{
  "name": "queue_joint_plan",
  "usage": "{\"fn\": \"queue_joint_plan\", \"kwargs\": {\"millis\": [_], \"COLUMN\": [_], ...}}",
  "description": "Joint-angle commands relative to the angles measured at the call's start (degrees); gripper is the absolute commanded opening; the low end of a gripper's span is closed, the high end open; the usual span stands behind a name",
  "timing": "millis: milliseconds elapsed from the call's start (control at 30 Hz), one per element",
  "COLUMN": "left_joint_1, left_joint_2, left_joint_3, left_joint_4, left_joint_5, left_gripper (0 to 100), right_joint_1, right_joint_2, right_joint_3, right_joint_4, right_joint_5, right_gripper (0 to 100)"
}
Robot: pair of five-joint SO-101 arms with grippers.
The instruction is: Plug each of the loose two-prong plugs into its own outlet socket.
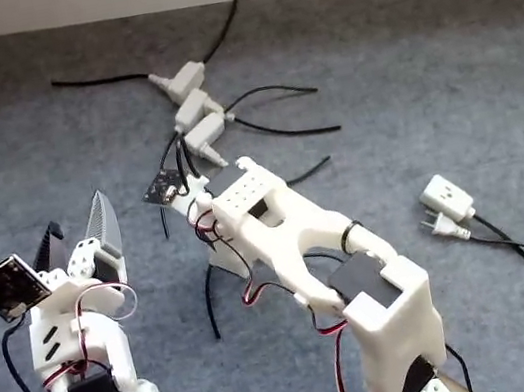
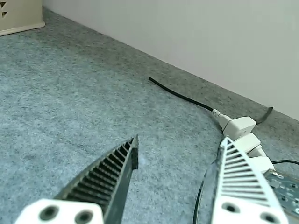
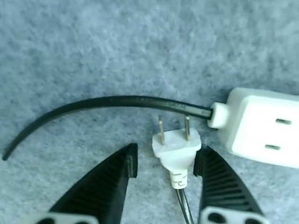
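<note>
The right tool (image 3: 166,156) is released, its fingers spread to either side of a white two-prong plug (image 3: 176,145) lying on the grey tabletop (image 3: 70,56); the prongs are bare, just beside a white outlet socket (image 3: 261,126) with a black cord (image 3: 117,101); the left tool (image 2: 181,142) hangs spread open above the tabletop; a second plug (image 1: 444,225) lies loose beside another socket (image 1: 446,196), well apart.

Five sockets (image 1: 182,78) (image 1: 194,107) (image 1: 204,132) (image 1: 446,195), two loose plugs (image 1: 444,227) (image 3: 176,149)
</note>
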Motion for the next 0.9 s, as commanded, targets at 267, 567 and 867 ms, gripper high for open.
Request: {"fn": "queue_joint_plan", "kwargs": {"millis": [267, 567, 867], "left_joint_1": [-0.40, -0.13, 6.55], "left_joint_2": [-0.57, -0.57, -0.66], "left_joint_3": [0.92, 0.92, 0.92], "left_joint_4": [-1.23, -1.23, -1.49], "left_joint_5": [0.35, 0.44, 0.53], "left_gripper": [27, 27, 27], "right_joint_1": [3.91, 3.56, 3.74], "right_joint_2": [0.13, -4.53, -14.64], "right_joint_3": [-0.13, -10.77, -30.37], "right_joint_4": [0.48, 11.03, 32.04], "right_joint_5": [0.18, 0.18, 0.62], "right_gripper": [6.3, 6.3, 6.3]}}
